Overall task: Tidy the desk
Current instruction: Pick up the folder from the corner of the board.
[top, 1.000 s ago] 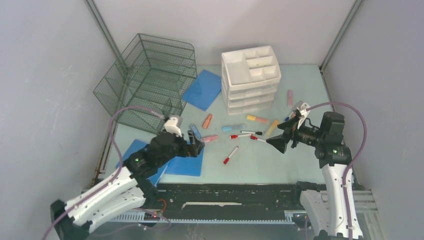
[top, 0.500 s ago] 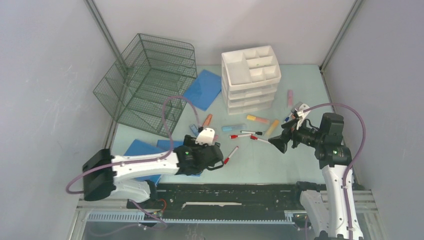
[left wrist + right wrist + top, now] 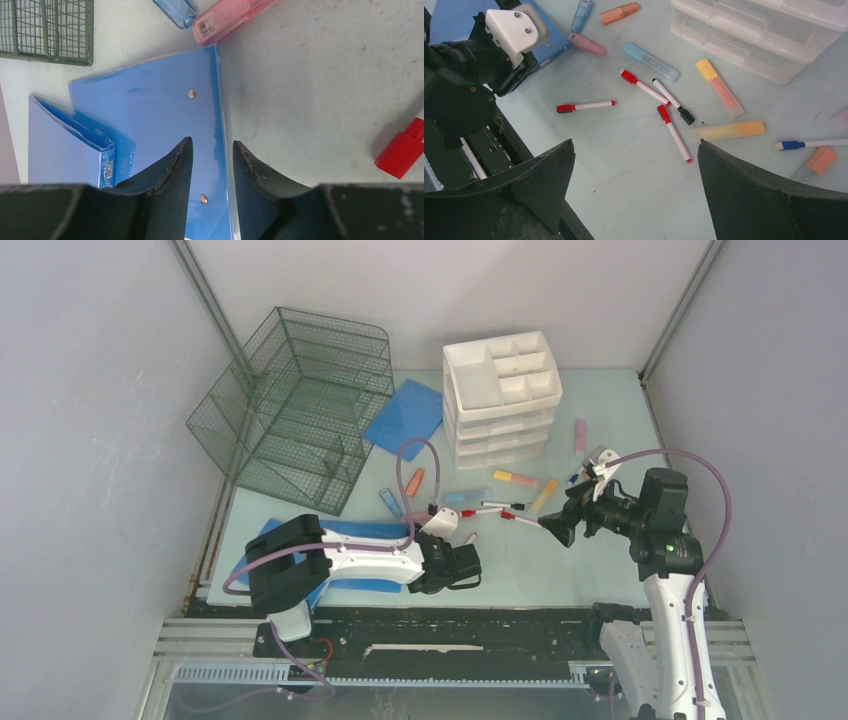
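The desk (image 3: 540, 570) is a pale mint tabletop strewn with pens and folders. My left gripper (image 3: 462, 565) reaches low along the front edge. In the left wrist view it (image 3: 211, 142) is open but narrowed. One finger stands over a blue folder (image 3: 150, 110) and the other over bare desk (image 3: 325, 75), with the folder's right edge in the gap. A red marker cap (image 3: 402, 150) lies just right of it. My right gripper (image 3: 553, 528) hovers wide open (image 3: 634, 142) above the desk, near several red-capped markers (image 3: 586, 105).
A green wire basket (image 3: 300, 405) lies tipped at the back left. A white drawer unit (image 3: 500, 400) stands at the back centre, another blue folder (image 3: 405, 418) beside it. Highlighters (image 3: 515, 478) lie scattered mid-desk. A black rail (image 3: 450, 625) runs along the front.
My left arm has come down towards the desk at the folder's right edge, and its jaws have narrowed. The right arm has barely moved.
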`<state>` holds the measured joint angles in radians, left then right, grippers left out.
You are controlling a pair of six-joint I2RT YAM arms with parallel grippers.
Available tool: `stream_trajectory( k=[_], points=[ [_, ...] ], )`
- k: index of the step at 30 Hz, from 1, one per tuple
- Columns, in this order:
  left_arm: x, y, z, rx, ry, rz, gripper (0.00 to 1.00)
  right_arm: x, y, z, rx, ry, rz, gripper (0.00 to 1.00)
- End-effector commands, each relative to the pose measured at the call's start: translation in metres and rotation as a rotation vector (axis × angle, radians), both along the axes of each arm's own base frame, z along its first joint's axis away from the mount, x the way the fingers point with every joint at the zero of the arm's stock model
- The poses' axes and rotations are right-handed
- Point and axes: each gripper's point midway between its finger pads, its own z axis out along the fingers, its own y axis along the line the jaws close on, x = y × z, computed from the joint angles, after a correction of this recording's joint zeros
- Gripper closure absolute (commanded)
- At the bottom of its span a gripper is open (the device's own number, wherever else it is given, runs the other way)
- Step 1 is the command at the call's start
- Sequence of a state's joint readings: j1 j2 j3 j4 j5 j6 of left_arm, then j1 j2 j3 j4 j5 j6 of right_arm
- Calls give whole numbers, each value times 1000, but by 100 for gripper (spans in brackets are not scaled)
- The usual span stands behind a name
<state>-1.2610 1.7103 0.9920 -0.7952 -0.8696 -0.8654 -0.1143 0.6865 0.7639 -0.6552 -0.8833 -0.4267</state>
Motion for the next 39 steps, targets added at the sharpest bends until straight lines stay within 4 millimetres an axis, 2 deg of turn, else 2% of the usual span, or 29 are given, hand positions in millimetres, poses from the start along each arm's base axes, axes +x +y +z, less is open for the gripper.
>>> stream_trajectory(
  k=[1, 10, 15, 21, 23, 27, 39],
  points=[
    [5, -3, 0, -10, -52, 40, 58, -1, 1, 3, -17, -35, 19, 0],
    [5, 2, -19, 28, -55, 64, 58, -3, 3, 3, -17, -40, 28, 0],
    [5, 9, -23, 46, -75, 82, 59, -3, 4, 3, -17, -41, 31, 0],
    [6, 7, -26, 58, -81, 79, 73, -4, 4, 3, -16, -40, 33, 0],
    [6, 6, -24, 54, -85, 78, 82, -3, 3, 3, -18, -41, 31, 0],
    [6, 2, -16, 25, -111, 74, 99, -2, 2, 1, -12, -30, 26, 0],
    [1, -21, 33, -182, -189, 29, 100, -6, 10, 0, 61, 21, 84, 0]
  ],
)
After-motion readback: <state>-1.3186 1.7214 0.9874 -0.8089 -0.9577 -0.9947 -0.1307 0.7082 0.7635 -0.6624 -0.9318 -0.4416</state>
